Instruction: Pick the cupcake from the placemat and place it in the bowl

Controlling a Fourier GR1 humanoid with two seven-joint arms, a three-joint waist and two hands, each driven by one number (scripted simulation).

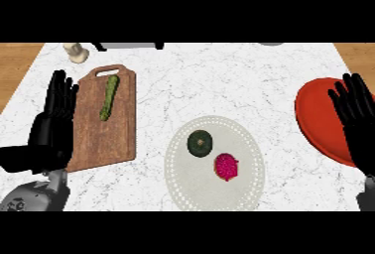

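Note:
A pale round placemat (214,191) lies at the lower middle of the counter. On it sit a cupcake with pink-red frosting (226,166) and, up and to its left, a dark green round item (199,143). A red bowl (316,116) shows at the right edge, partly covered by my right hand (356,116). That hand is open with its fingers pointing up, well to the right of the cupcake. My left hand (55,114) is open at the left edge, fingers up, far from the placemat.
A wooden cutting board (121,134) with a green cucumber (109,97) lies beside my left hand. A small pale shaker (75,51) stands at the far left. Grey items sit at the back edge. White marbled counter lies between board, placemat and bowl.

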